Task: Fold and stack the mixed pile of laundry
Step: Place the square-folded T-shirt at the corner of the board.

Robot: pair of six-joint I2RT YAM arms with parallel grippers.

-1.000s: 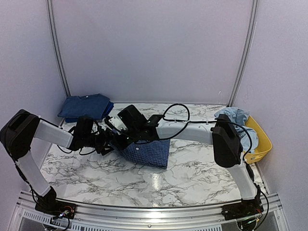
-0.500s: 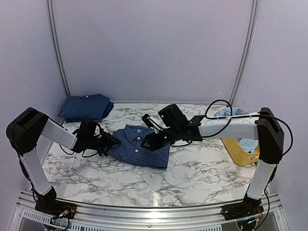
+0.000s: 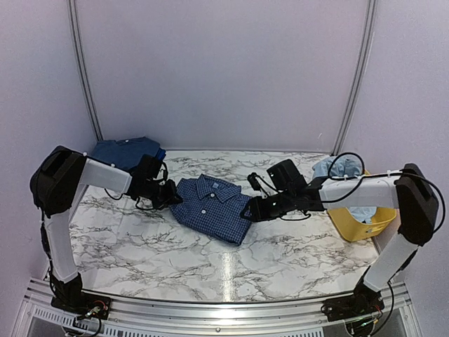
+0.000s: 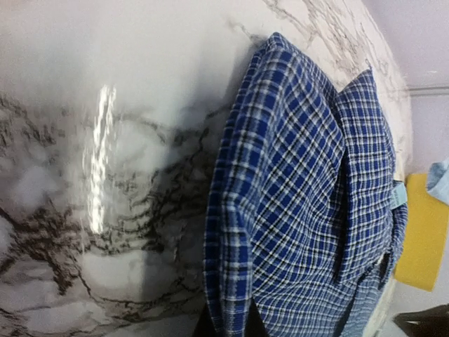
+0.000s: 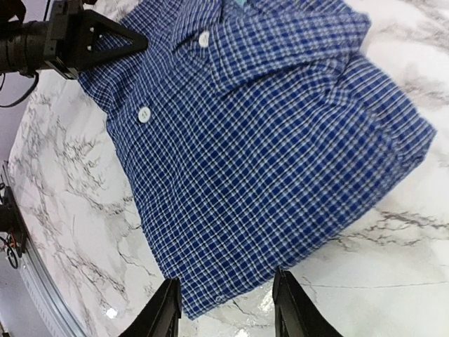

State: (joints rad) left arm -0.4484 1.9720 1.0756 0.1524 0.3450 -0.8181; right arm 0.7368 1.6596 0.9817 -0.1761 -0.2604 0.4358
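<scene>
Right gripper [image 5: 226, 277] hangs low at the near right corner of the navy checked shirt [image 3: 210, 210], its two fingers [image 5: 165, 312] standing well apart. The shirt's hem lies just in front of the gap, and nothing is pinched between them. The shirt lies folded flat in the middle of the marble table [image 3: 210, 263], front side up. Its collar [image 3: 214, 187] points toward the back wall, and two white buttons [image 5: 144, 113] show down the placket.

On the far left edge of the shirt, by the shoulder, the left gripper [image 3: 168, 194] has its jaws drawn tight together on the cloth, the tip lying over the fabric. From that wrist's own camera the folded edge of the shirt runs right down to the fingers.

Over at the right edge of the table sits a yellow tub [image 3: 354, 226] with a light-blue garment [image 3: 342, 168] bunched at its far end. At the back left corner, well apart from the shirt, a dark-blue folded stack [image 3: 125, 152] rests against the wall.
</scene>
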